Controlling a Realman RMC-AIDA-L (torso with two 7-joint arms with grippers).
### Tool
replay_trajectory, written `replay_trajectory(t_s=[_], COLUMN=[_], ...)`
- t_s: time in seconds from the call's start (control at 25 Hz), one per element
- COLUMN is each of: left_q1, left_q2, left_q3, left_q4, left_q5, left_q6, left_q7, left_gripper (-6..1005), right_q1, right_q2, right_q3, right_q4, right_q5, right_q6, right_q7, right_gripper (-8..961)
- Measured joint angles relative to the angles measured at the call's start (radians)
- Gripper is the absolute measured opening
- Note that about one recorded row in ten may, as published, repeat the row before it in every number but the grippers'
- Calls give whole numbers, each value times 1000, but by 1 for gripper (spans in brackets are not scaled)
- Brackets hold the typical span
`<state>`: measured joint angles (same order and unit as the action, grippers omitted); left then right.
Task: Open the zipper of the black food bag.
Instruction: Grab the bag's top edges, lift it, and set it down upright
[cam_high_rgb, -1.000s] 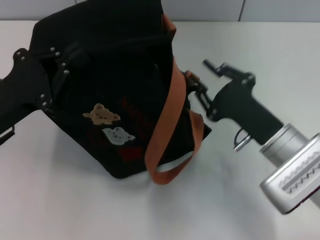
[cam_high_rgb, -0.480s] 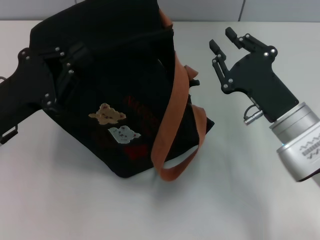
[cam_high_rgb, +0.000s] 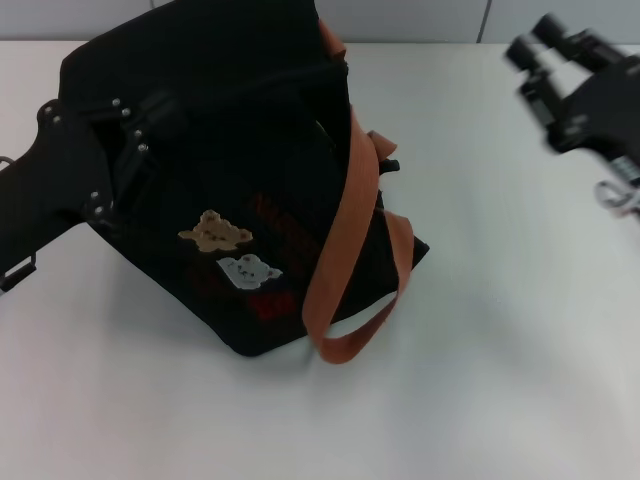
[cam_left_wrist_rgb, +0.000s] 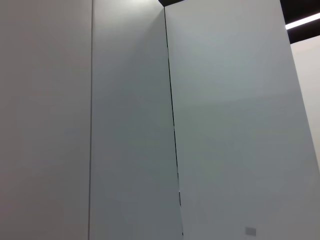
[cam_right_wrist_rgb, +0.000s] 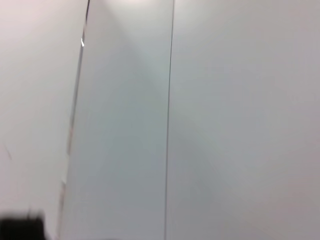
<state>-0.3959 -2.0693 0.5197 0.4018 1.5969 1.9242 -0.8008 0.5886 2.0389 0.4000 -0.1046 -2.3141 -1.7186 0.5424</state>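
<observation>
White table (cam_high_rgb: 520, 380), red-lettered black food bag (cam_high_rgb: 240, 150)

The head view looks forward and down from above onto the white table (cam_high_rgb: 500, 380), fairly near the boxy black fabric bag with orange-brown straps (cam_high_rgb: 230, 170). Both wrist views face away from that bag, onto pale wall panels (cam_left_wrist_rgb: 225, 125), sharing nothing with the head view.

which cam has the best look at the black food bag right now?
Head view. The black food bag shows nearly whole on the table, bear patches and orange straps facing up, left gripper against its side. Both wrist views show only plain wall panels, no bag.
</observation>
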Motion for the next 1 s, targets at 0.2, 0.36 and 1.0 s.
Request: replay_trajectory(t_s=[0.2, 0.36, 1.0], left_q1=[1, 1, -9], left_q2=[0, 0, -2], left_q3=[3, 9, 30], left_q4=[-1, -11, -26], left_q5=[0, 0, 0], left_q6=[1, -2, -17], left_q7=[0, 0, 0], left_gripper=[22, 22, 22], right_q1=[61, 59, 7], right_q2=[-15, 22, 49], right_q3=[-206, -334, -495], right_q4=[-283, -429, -144], right_q5=[5, 8, 82], right_q6=[-135, -143, 118], right_q7=[268, 261, -326], right_gripper=[467, 486, 608])
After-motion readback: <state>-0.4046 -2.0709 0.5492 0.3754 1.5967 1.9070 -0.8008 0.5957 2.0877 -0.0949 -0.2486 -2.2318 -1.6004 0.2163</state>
